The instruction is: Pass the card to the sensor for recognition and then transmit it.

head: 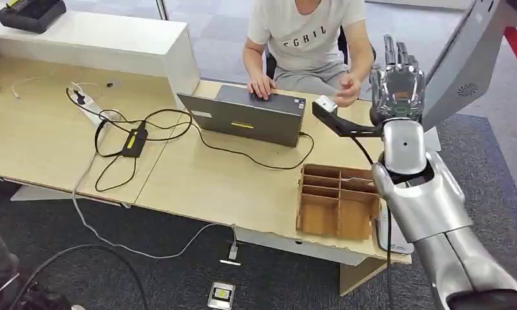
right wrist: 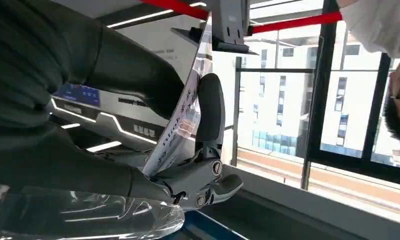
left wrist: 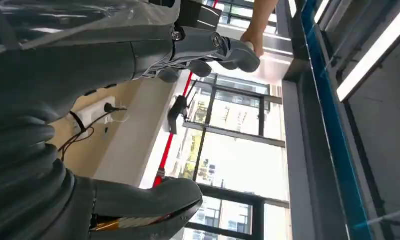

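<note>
My right hand (head: 397,84) is raised upright over the desk's right end, fingers pointing up, just right of its wrist camera, a small white head on a black arm. In the right wrist view that hand (right wrist: 202,170) pinches a printed card (right wrist: 180,120) between the thumb and a dark finger (right wrist: 210,110), the card standing on edge. In the head view the hand's back hides the card. My left hand (left wrist: 113,60) holds nothing, its fingers (left wrist: 222,47) and thumb (left wrist: 153,200) set apart.
A person sits behind the desk with one hand on a grey laptop (head: 249,116) and the other hand (head: 346,87) close to my right wrist camera. A wooden divided box (head: 338,201) stands by the near edge. Power strip (head: 91,106), adapter (head: 135,141) and cables lie left. A grey panel (head: 465,64) stands at the right.
</note>
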Available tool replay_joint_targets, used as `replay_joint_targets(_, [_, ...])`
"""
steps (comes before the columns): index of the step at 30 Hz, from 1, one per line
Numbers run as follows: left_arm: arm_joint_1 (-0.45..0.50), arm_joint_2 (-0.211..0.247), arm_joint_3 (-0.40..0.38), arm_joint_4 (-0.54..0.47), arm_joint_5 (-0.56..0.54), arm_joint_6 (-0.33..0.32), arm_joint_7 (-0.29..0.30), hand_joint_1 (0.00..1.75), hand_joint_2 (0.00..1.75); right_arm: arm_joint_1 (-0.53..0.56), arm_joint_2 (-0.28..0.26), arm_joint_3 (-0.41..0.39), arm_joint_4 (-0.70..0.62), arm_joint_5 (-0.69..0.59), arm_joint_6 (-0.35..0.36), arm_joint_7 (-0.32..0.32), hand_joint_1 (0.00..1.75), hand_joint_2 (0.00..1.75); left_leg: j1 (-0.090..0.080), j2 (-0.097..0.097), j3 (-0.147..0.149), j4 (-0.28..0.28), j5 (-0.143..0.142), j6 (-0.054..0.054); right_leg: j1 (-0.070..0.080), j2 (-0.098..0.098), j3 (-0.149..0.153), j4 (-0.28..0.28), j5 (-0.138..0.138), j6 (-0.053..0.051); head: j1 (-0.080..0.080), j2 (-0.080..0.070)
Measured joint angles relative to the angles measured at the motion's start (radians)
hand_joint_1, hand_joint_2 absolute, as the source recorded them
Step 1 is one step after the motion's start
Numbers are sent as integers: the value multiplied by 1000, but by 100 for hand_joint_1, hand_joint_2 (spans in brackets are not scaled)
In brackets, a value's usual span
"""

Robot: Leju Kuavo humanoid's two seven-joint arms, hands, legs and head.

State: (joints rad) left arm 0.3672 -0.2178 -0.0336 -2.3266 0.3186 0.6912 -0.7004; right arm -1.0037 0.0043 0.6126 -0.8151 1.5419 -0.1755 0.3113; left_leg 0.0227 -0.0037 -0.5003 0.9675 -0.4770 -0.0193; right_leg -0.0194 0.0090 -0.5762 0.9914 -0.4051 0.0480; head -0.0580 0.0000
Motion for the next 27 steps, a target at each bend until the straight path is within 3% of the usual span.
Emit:
replay_joint_targets(10, [42,-36,0,-10,-31,3,0,0,175,-54,110,62,164,-18,-18,-17,175,175,0,0,0,0,0,0,0,0,0,0,0,0,1,0])
replay_joint_targets(27, [47,-36,0,-11,-4,3,0,0,175,-54,119,97,272,-22,-18,-13,175,175,0,0,0,0,0,0,0,0,-1,0,0,0,0,0])
